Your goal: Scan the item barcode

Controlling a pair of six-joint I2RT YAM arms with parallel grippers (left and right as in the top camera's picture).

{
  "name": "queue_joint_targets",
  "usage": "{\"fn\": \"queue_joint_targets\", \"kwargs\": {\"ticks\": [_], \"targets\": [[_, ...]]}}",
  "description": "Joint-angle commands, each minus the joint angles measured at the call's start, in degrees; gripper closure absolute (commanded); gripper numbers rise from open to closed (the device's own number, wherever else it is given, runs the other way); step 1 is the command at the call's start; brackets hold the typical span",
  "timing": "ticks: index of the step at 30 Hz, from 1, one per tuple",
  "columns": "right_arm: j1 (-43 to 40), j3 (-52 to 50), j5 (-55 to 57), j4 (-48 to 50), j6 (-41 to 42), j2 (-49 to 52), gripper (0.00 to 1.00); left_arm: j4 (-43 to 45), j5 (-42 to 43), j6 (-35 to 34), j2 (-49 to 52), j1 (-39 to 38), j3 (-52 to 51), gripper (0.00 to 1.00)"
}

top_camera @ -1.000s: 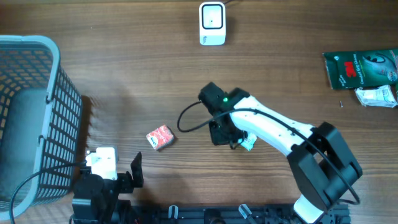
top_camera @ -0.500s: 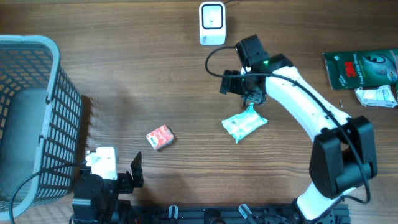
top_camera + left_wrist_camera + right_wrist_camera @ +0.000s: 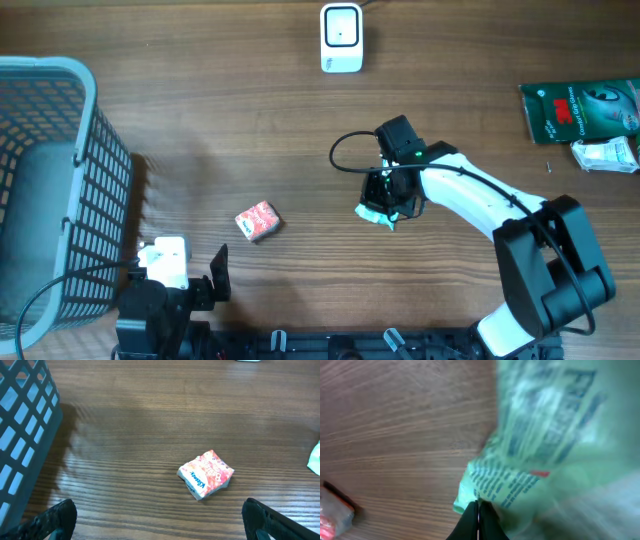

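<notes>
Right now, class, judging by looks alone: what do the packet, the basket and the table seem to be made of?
The packet looks like thin plastic film: glossy, green, printed and crumpled. The basket seems to be moulded plastic: matte blue-grey, in an even lattice. The table is wood or a wood-look laminate, with brown grain lines and a slight sheen; the look alone does not settle which.

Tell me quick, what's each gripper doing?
Left gripper: open, holding nothing.
Right gripper: shut on the edge of the green packet.
</notes>
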Motion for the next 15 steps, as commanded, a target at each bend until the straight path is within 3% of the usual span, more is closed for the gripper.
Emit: {"fn": "queue_joint_targets", "kwargs": {"ticks": [1,3,4,7,8,9,10,12,15], "targets": [[0.2,2.8,-6.6,1.7,-6.2,-0.4,0.96,0.2,0.1,-0.3,-0.1,0.2,-0.2,0.0],[0.2,9.9,-6.7,-4.8,-7.2,-4.1,0.95,0.2,0.1,-0.3,-0.1,0.2,-0.2,0.0],[0.2,12.7,-4.3,-9.1,-6.7,-7.0,0.91,0.2,0.1,-0.3,-0.1,0.2,-0.2,0.0],[-0.5,13.9,11.6,-24.7,6.8,-15.7,0.61,0.2,0.1,-0.3,-0.1,0.2,-0.2,0.0],[-0.5,13.5,15.4,-28.0,10.4,-17.2,0.39,0.2,0.1,-0.3,-0.1,0.2,-0.2,0.0],[-0.5,12.7,18.1,-29.7,11.9,-18.3,0.27,0.2,0.1,-0.3,-0.1,0.2,-0.2,0.0],[-0.8,10.6,20.2,-30.1,12.0,-19.3,0.05,0.2,0.1,-0.3,-0.1,0.2,-0.2,0.0],[-2.1,5.9,18.7,-26.0,10.8,-18.8,0.0,0.2,0.1,-0.3,-0.1,0.2,-0.2,0.0],[-5.1,-3.4,18.1,-10.0,6.7,-18.3,0.0,0.2,0.1,-0.3,-0.1,0.2,-0.2,0.0]]}}
